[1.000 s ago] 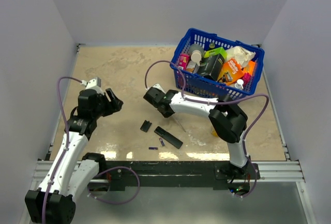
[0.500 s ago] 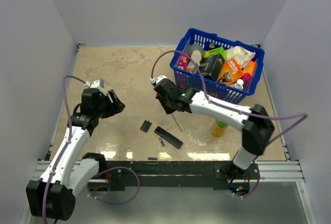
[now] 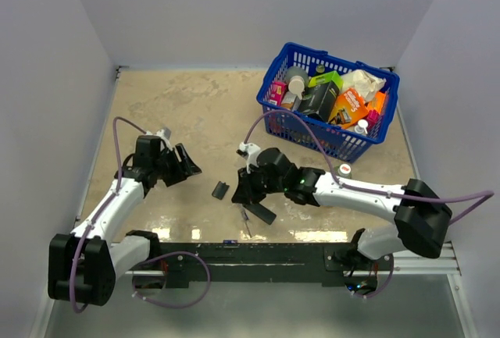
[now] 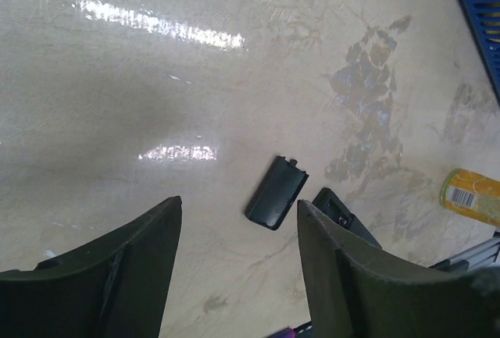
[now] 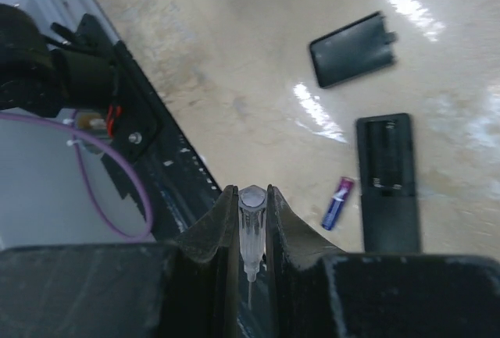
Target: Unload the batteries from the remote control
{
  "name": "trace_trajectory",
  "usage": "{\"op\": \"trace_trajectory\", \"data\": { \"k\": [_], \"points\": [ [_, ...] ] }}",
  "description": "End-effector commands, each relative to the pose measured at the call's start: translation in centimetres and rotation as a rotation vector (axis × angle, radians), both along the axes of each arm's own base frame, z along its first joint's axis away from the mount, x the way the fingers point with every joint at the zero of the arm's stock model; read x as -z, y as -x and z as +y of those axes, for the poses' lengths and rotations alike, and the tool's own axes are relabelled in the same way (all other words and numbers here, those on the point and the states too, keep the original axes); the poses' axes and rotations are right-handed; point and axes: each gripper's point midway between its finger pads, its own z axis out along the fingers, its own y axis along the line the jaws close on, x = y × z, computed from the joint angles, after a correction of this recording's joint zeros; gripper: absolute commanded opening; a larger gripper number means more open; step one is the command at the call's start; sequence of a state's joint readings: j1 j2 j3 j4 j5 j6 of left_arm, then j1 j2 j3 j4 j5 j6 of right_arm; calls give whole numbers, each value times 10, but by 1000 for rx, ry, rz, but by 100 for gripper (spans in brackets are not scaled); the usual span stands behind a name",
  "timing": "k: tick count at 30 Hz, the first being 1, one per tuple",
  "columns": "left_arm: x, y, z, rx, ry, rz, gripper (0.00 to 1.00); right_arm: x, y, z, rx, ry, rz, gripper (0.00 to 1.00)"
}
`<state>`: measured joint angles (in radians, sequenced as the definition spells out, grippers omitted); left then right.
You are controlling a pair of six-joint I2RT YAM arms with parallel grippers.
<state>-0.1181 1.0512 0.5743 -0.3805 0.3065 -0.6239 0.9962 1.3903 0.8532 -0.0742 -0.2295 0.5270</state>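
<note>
The remote control (image 5: pixel 388 174) lies flat on the table, its recess facing up with nothing in it; from above it shows as a black bar (image 3: pixel 259 212). One purplish battery (image 5: pixel 337 203) lies loose just beside it. Another small purple piece (image 3: pixel 229 241) rests on the black rail at the near edge. My right gripper (image 5: pixel 251 191) is shut on a thin clear-handled grey stick (image 5: pixel 252 229) and hovers over the far left end of the remote (image 3: pixel 239 195). My left gripper (image 4: pixel 238 205) stands open, low over the table just left of the short black cover piece (image 4: pixel 276 192).
The cover piece (image 3: pixel 220 190) lies left of the remote. A blue basket (image 3: pixel 275 69) full of packages stands at the back right. A yellow container (image 4: pixel 473 196) lies right of the remote. The black base rail (image 3: pixel 258 254) runs along the near edge.
My right arm has swung up and toward the near edge, carrying the stick over the remote. My left gripper has moved right, closer to the cover piece.
</note>
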Motion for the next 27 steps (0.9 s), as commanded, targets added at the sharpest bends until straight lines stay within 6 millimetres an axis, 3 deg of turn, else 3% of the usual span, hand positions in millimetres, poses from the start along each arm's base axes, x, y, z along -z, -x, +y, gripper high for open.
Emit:
{"op": "trace_trajectory", "data": {
  "k": [1, 6, 19, 27],
  "points": [
    [-10, -14, -6, -2, 48, -54, 65, -44, 20, 45, -67, -253, -12, 0],
    [-3, -14, -3, -13, 34, -39, 64, -26, 38, 54, -60, -280, -15, 0],
    [7, -16, -1, -32, 22, -17, 64, 2, 24, 66, 22, -316, -133, 0],
    [10, -16, 4, -44, -3, -12, 64, 14, 2, 57, 108, -235, -225, 0]
  ]
}}
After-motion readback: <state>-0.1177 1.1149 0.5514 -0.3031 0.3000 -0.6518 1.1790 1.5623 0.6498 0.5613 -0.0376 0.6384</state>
